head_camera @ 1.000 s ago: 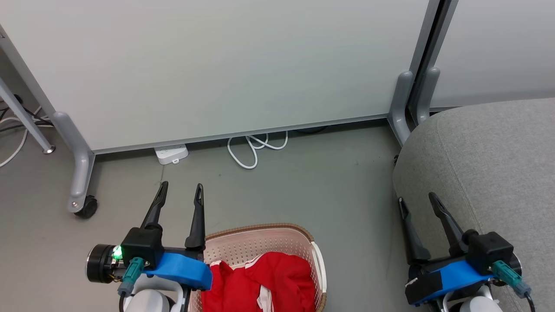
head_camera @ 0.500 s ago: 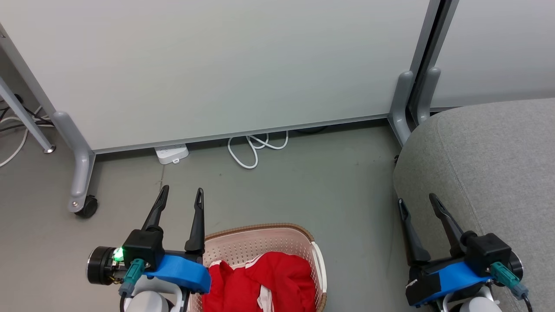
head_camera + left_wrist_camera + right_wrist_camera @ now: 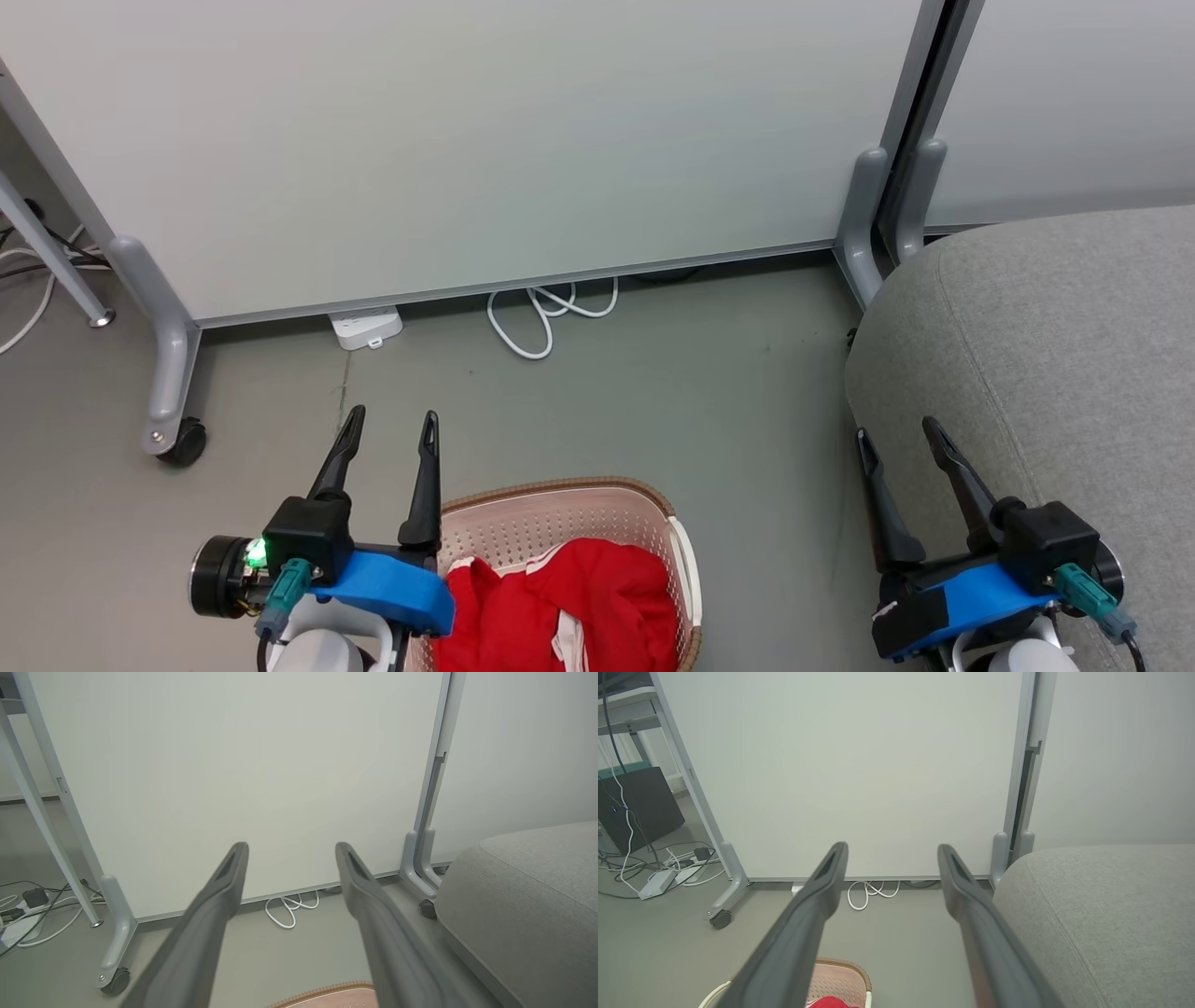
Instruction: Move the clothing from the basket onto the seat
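Currently the bright red soft clothing (image 3: pixel 597 588) lies in the oval cream perforated plastic basket (image 3: pixel 560 518), near centre. Left gripper (image 3: pixel 392 415) and right gripper (image 3: pixel 894 429) both gape wide, empty. The grey fabric seat (image 3: pixel 1074 355) stands right.

We note a white partition panel (image 3: pixel 467 140) on a grey wheeled leg (image 3: pixel 166 355); under its edge, a power strip (image 3: pixel 365 328) and a looped white cable (image 3: pixel 541 327) on the grey floor (image 3: pixel 653 401).
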### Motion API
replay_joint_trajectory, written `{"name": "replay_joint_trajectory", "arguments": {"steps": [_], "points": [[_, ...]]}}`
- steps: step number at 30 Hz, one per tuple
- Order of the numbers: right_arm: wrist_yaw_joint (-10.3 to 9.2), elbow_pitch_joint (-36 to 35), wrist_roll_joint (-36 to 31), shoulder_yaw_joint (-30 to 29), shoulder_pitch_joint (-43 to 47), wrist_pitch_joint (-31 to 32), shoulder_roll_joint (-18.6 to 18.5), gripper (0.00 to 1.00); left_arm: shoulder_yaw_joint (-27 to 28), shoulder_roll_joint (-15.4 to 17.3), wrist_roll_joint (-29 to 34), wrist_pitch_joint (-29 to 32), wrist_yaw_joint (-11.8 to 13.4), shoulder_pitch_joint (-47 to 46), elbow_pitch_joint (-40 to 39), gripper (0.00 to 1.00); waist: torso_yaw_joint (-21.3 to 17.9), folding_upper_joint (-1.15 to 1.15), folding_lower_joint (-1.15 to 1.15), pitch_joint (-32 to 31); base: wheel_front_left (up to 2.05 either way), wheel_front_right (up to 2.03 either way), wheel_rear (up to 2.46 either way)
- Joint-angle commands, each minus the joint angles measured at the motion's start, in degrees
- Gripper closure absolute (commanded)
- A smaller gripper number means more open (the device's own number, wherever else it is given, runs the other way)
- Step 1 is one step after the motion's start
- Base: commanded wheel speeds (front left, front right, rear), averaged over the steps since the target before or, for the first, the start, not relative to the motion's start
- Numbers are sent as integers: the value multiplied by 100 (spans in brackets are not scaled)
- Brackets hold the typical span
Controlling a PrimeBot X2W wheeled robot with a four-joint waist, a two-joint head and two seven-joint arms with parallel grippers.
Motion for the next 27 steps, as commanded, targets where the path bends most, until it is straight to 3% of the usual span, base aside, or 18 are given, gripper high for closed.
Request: {"name": "replay_joint_trajectory", "arguments": {"steps": [1, 13, 20, 27], "points": [[3, -9, 49, 3, -100, -24, -32, 0, -12, -8, -1, -29, -50, -95, 43, 0, -15, 0, 0, 40, 0, 0, 0], [3, -104, 22, 105, -427, -23, -31, 0, -179, 93, 142, -29, -296, -758, 588, 0, -261, 0, 0, 762, 0, 0, 0], [3, -192, 57, 155, -812, -22, -29, 0, -561, 344, 204, -25, -347, -1323, 1197, 0, -502, 0, 0, 1456, 0, 0, 0], [3, -313, 125, 276, -1255, -22, -27, 0, -1297, 712, 71, -25, -332, -1930, 1927, 0, -761, 0, 0, 2188, 0, 0, 0]]}}
